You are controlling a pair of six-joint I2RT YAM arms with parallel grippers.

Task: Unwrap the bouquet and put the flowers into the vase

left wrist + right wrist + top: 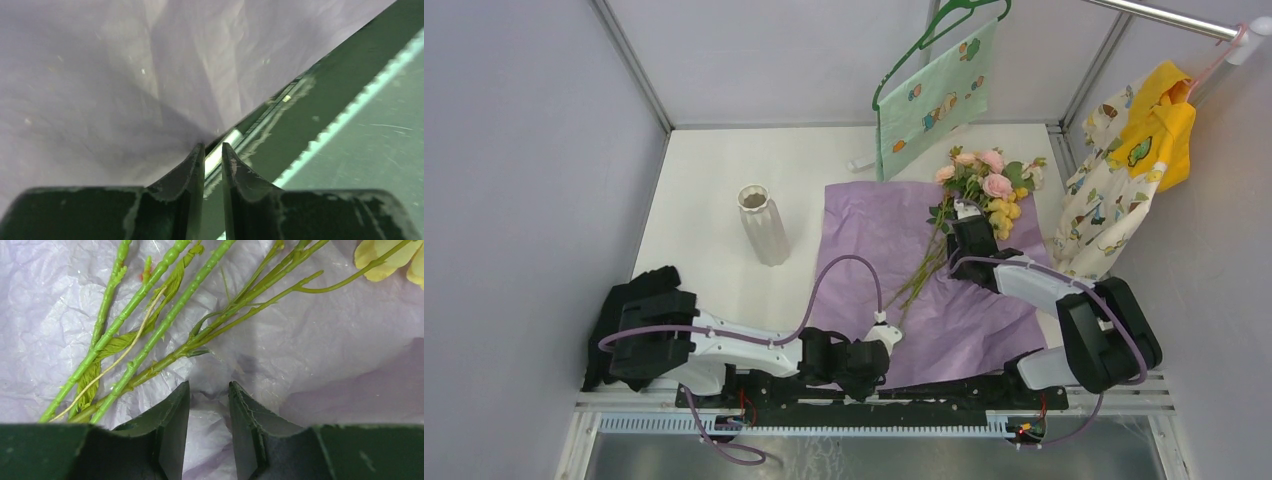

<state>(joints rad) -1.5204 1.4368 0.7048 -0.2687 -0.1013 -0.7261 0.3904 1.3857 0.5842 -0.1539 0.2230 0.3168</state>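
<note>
The bouquet lies unwrapped: its purple paper [874,235] is spread flat and the flowers [984,185] rest on it, blooms at the far right, green stems [919,275] running toward the middle. The white ribbed vase [764,225] stands upright left of the paper. My right gripper [969,232] is low over the stems; in its wrist view it [209,385] is open, tips on crinkled paper [325,340] just beside the stems [165,325]. My left gripper [872,372] sits at the paper's near edge, open by a narrow gap [213,146] with nothing in it; the paper [100,75] touches its left fingertip.
A mint patterned cloth on a green hanger [934,95] hangs at the back. Yellow and patterned clothes [1129,160] hang at the right wall. A black bundle [629,300] lies at the left by the arm base. A metal rail [874,420] runs along the near edge.
</note>
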